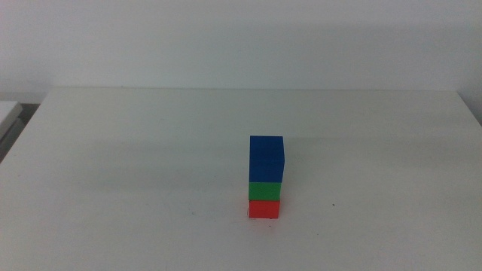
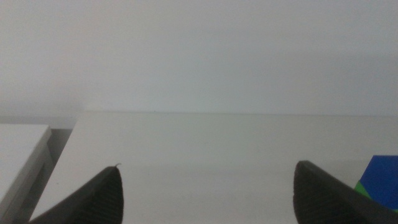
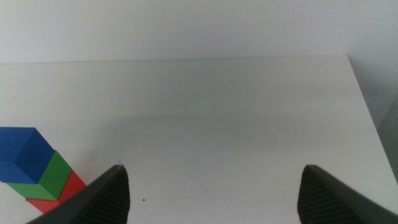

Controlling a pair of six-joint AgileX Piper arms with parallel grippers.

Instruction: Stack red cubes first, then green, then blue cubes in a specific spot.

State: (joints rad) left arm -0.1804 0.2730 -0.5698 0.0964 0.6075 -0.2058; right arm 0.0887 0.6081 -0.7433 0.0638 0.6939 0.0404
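Note:
A stack of three cubes stands on the white table (image 1: pixel 151 150) a little right of centre, toward the front: the red cube (image 1: pixel 264 208) at the bottom, the green cube (image 1: pixel 265 191) on it, the blue cube (image 1: pixel 266 159) on top. The stack also shows in the right wrist view, blue cube (image 3: pixel 22 152), green cube (image 3: pixel 53 177), red cube (image 3: pixel 65 193). In the left wrist view only the blue cube (image 2: pixel 382 180) and a sliver of the green cube (image 2: pixel 360 186) show. Neither arm is in the middle view. My left gripper (image 2: pixel 208 193) and right gripper (image 3: pixel 211 193) are open, empty, apart from the stack.
A second white surface (image 1: pixel 9 113) stands beyond the table's left edge; it also shows in the left wrist view (image 2: pixel 18 149). A plain white wall rises behind the table's far edge.

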